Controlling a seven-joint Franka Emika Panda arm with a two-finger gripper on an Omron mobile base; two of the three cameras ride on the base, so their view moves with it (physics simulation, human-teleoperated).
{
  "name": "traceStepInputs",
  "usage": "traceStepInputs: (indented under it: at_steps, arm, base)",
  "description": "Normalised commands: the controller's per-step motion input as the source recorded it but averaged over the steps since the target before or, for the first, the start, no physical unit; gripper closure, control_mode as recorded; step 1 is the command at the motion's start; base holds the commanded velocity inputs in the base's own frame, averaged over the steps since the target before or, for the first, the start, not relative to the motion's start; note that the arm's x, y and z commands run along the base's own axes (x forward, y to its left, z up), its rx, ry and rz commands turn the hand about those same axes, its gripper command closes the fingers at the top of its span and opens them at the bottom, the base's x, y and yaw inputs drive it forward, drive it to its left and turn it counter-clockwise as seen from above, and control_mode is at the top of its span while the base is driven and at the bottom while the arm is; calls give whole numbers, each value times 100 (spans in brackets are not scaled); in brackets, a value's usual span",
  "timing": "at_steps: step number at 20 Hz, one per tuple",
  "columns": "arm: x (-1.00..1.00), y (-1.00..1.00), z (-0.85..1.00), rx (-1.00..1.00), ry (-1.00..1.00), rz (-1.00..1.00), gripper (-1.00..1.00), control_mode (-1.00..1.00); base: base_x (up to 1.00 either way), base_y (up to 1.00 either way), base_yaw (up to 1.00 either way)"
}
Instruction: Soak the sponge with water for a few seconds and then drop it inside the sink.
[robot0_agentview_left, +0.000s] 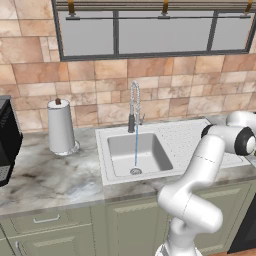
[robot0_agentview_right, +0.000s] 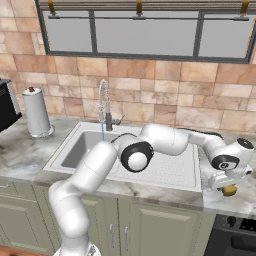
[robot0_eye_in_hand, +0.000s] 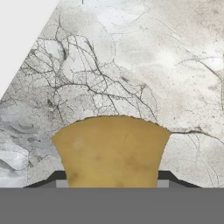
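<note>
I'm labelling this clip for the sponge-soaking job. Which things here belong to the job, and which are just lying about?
Job:
- sponge, on the marble counter to the right of the sink, claw shut on it
- water running from the faucet
- sink

Lying about:
- paper towel roll
- black appliance at far left

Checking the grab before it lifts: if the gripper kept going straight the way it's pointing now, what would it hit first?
The sponge, already between the fingers of the shut gripper. Right behind it lies the marble counter, which the hand points down at; how close is hard to judge.
</note>
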Motion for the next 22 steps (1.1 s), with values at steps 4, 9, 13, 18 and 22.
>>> traceStepInputs:
  at_steps: [4, 9, 13, 18, 22]
  arm:
    - [5, 0, 0, 0, 0, 0, 100, -100]
    - [2, 10, 42, 0, -2, 2, 100, -100]
    - [0, 25, 85, 2, -7, 3, 100, -100]
    - [0, 32, 48, 6, -5, 4, 100, -100]
    - [-3, 65, -3, 1, -13, 4, 100, -100]
  base:
    - [0, 0, 0]
    - [0, 0, 0]
    - [0, 0, 0]
    - [0, 0, 0]
    - [0, 0, 0]
